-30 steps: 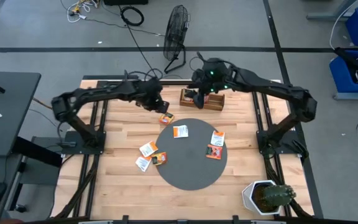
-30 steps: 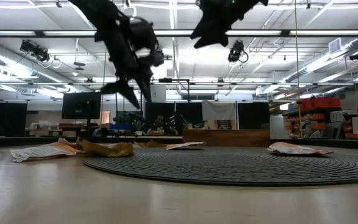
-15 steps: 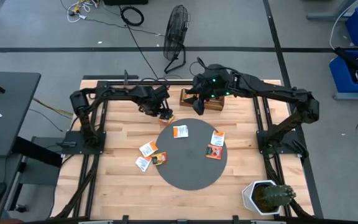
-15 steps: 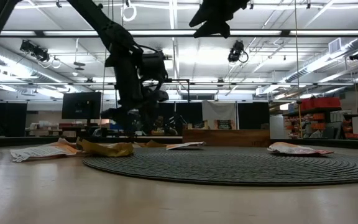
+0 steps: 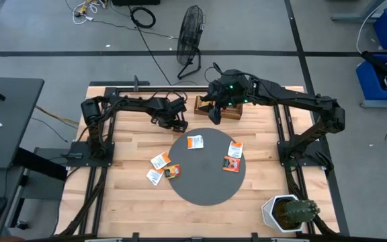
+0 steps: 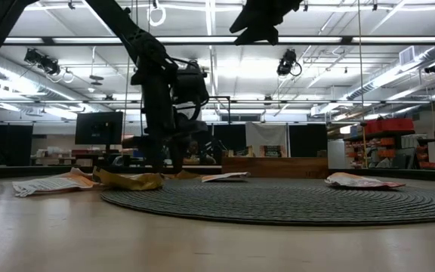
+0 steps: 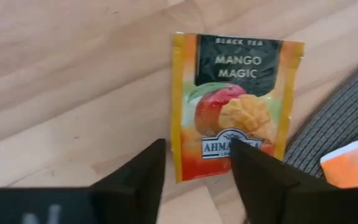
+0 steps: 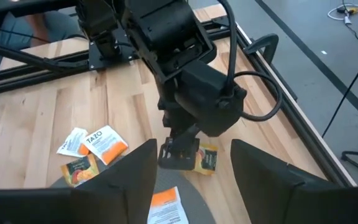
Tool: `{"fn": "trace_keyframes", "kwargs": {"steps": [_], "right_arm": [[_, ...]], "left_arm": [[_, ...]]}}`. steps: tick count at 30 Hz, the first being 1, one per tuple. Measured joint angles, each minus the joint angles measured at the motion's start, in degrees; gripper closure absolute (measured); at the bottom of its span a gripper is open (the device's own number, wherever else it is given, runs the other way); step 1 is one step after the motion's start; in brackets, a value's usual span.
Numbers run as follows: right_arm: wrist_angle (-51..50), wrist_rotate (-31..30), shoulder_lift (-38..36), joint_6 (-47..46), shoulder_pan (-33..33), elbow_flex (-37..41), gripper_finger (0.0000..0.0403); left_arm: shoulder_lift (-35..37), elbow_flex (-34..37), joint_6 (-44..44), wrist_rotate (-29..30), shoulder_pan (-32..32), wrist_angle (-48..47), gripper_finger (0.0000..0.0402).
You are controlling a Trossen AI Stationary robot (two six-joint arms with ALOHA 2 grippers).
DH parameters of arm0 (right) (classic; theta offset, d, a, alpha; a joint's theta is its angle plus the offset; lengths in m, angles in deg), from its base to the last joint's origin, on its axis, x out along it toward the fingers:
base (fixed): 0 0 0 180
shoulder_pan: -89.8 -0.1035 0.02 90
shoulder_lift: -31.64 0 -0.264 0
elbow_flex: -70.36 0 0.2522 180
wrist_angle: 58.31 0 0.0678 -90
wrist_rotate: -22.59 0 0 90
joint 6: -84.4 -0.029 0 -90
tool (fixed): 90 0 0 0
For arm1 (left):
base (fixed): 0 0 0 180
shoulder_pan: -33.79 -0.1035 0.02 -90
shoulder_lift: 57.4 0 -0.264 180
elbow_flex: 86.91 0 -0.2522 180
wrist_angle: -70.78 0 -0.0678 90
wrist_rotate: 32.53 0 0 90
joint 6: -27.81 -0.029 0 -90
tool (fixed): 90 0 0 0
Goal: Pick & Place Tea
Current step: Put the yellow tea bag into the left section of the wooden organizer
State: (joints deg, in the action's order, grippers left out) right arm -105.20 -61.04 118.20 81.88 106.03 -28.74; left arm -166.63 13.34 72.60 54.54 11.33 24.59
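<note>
The orange-and-green mango tea sachet lies flat on the pale wooden table, beside the dark round mat. The left gripper is spread astride its near edge, gripping nothing — apparently poised to pinch. Six other sachets lie beyond. The right gripper hangs spread, empty, over the brown wooden tray.

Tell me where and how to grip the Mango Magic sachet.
Judging by its pose, come straight down: the sachet lies flat on the bare wood beside the mat. Pinch across its near bottom edge, where the open left gripper already straddles it. It is thin, so the fingers must reach the table.
</note>
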Motion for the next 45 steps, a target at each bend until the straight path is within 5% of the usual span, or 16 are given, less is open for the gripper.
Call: {"fn": "trace_keyframes", "kwargs": {"steps": [10,19,32,36,45], "right_arm": [[-1.5,-1.4,0.0,1.7,0.3,0.0,0.0193],[-5.2,-2.0,0.0,3.4,2.8,0.0,0.0193],[-2.0,16.1,1.8,-4.8,10.5,0.0,0.0192],[0.5,21.4,5.1,-9.4,11.5,0.0,0.0187],[0.9,21.2,13.1,-15.1,9.7,-5.9,0.0192]], "left_arm": [[-0.1,0.0,1.1,1.7,1.5,1.8,0.0390],[7.9,0.2,2.0,11.3,6.7,0.2,0.0398],[22.1,0.2,-11.7,37.1,19.9,8.3,0.0399],[22.8,0.2,-17.9,38.3,20.8,10.2,0.0399],[23.1,0.2,-30.8,37.4,18.5,12.1,0.0399]]}}
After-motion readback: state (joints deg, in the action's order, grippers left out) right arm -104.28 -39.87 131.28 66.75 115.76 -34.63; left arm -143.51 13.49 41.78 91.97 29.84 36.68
